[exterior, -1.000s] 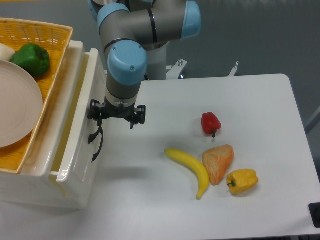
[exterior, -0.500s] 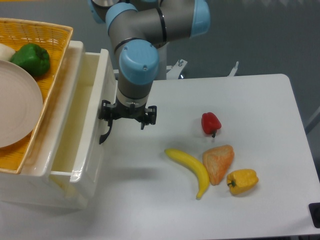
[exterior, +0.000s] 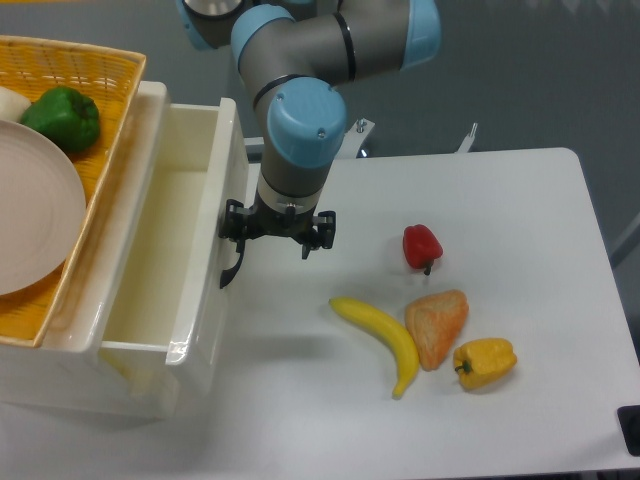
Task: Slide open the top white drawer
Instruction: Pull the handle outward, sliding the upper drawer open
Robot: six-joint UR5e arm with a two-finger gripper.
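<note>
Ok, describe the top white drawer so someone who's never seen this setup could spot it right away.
Start at the white cabinet at the table's left edge, under the yellow wicker basket. The top white drawer is the glossy box pulled out toward the robot arm, its inside bare. Its curved black handle sits right at the tool, and nothing else here is a pulled-out box.

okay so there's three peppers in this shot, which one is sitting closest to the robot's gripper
The red pepper, alone on the table right of the gripper. The yellow pepper lies farther off beyond the banana, and the green pepper is up in the basket.
</note>
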